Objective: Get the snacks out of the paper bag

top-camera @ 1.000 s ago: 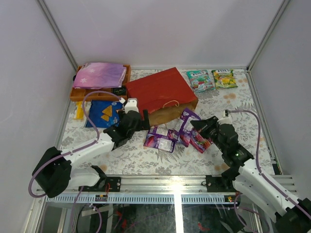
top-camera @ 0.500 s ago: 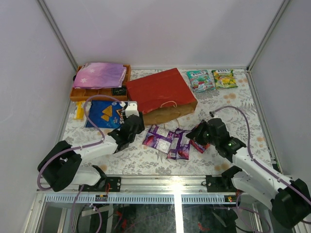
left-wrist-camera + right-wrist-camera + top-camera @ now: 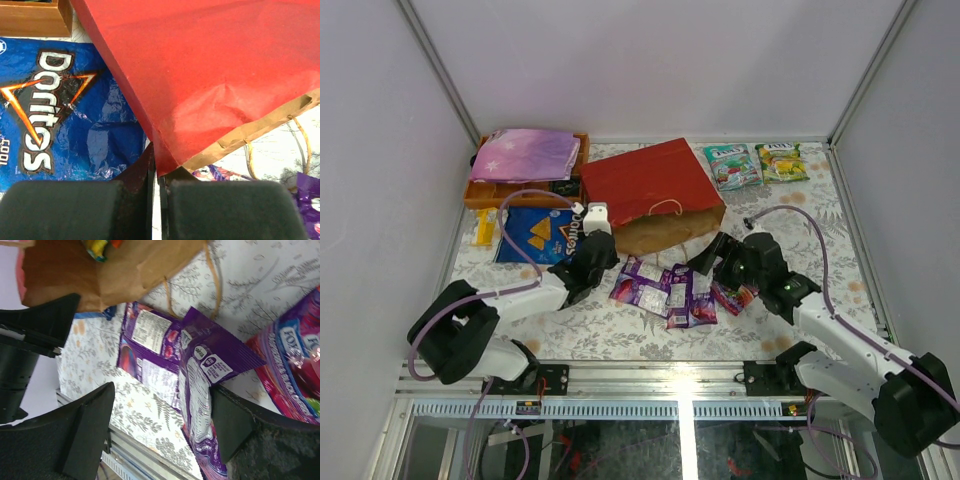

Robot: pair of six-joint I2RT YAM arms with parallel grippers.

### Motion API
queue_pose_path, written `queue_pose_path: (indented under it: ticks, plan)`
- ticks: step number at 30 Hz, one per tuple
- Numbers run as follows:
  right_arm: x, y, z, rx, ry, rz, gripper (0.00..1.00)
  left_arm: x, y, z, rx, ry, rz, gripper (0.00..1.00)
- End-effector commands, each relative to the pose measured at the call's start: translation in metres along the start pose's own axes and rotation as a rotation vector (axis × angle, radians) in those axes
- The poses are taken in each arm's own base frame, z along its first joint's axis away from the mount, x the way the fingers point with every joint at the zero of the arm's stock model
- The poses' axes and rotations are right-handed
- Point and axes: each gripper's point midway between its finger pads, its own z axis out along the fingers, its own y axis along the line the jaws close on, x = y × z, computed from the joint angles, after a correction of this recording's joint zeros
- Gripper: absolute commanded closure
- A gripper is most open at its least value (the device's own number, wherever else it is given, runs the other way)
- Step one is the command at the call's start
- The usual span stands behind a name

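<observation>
The red paper bag (image 3: 650, 192) lies on its side with its brown mouth toward me. My left gripper (image 3: 603, 253) is shut on the bag's near left corner (image 3: 167, 160), pinching it between the fingertips. The blue Doritos bag (image 3: 538, 233) lies flat to the left of it (image 3: 50, 115). Two purple packets (image 3: 645, 285) (image 3: 688, 296) and a pink-red one (image 3: 735, 297) lie in front of the mouth. My right gripper (image 3: 712, 258) hovers open over the purple packets (image 3: 200, 385), holding nothing. A colourful packet (image 3: 97, 247) shows inside the bag's mouth.
Two green packets (image 3: 732, 166) (image 3: 781, 161) lie at the back right. An orange tray (image 3: 485, 193) with a pink-purple starry pouch (image 3: 525, 155) on it stands at the back left. A small yellow item (image 3: 483, 228) lies beside the Doritos bag. Walls enclose the table.
My left gripper has closed on the bag's corner. My right gripper has opened and let go of a purple packet, which now lies flat on the table.
</observation>
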Motion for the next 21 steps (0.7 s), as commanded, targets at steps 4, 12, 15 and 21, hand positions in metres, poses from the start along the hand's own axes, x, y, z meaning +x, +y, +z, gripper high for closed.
queue_pose_path:
  ticks: [4,12,15,21]
  plan:
    - [-0.027,0.043,0.014,-0.189,-0.096,0.029,0.17,-0.048,-0.023,0.003,0.075,-0.104,-0.062,1.0]
    - [-0.042,0.06,0.046,-0.288,-0.157,0.179,0.2,-0.06,-0.035,0.002,0.116,-0.11,-0.115,1.0]
    - [-0.058,0.072,0.053,-0.36,-0.226,0.241,0.23,-0.063,-0.042,0.001,0.141,-0.105,-0.129,1.0]
    - [-0.075,0.087,0.066,-0.463,-0.267,0.359,0.29,-0.059,-0.043,0.003,0.141,-0.086,-0.125,1.0]
